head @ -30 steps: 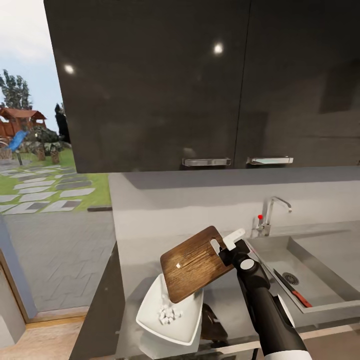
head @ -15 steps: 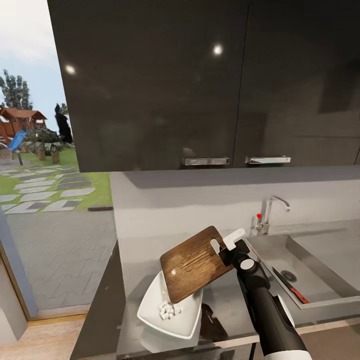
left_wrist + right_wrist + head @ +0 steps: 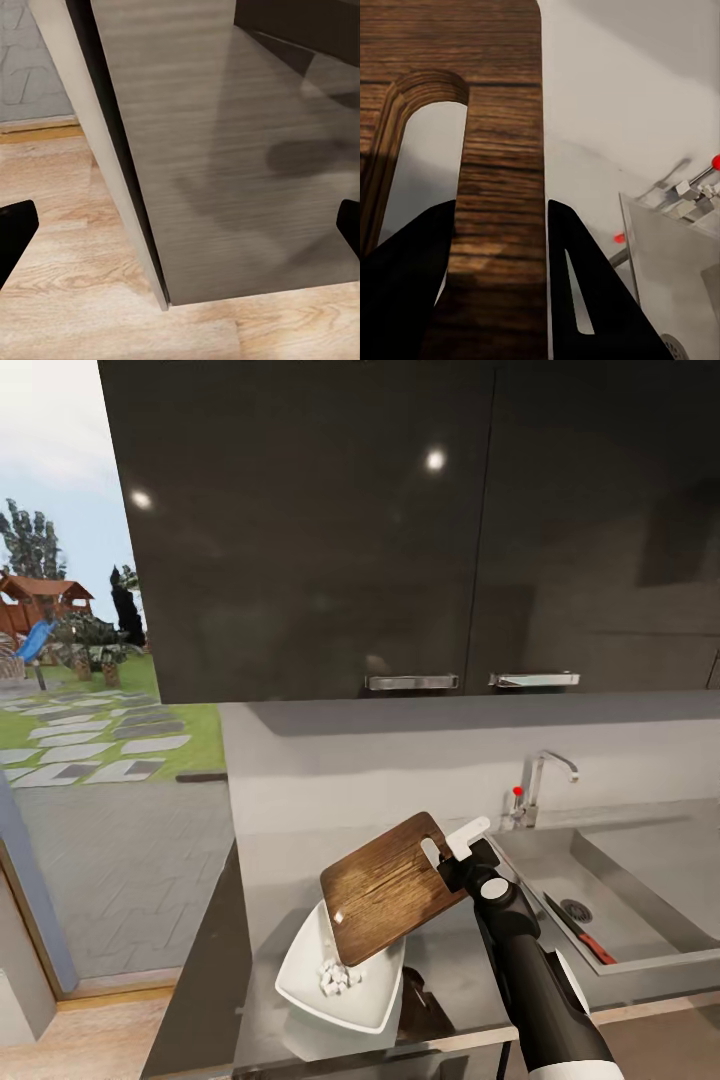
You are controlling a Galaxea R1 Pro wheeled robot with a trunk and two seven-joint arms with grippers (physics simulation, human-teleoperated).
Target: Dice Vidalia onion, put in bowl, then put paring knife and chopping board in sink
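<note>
Right arm reached forward, right gripper [image 3: 452, 852] clamped on the tilted chopping board [image 3: 390, 888] above the bowl [image 3: 340, 978]; left gripper's fingers [image 3: 16, 229] spread wide, empty.

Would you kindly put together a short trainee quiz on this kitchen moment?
1. True or false: the chopping board lies flat on the countertop.
2. Where is the paring knife? A) in the sink B) in the bowl C) on the board
3. Fill in: the right end effector grips the board at its ___ end.

Key: 1 false, it is held tilted over the bowl of diced onion. 2 A. 3 handle-hole.
</note>
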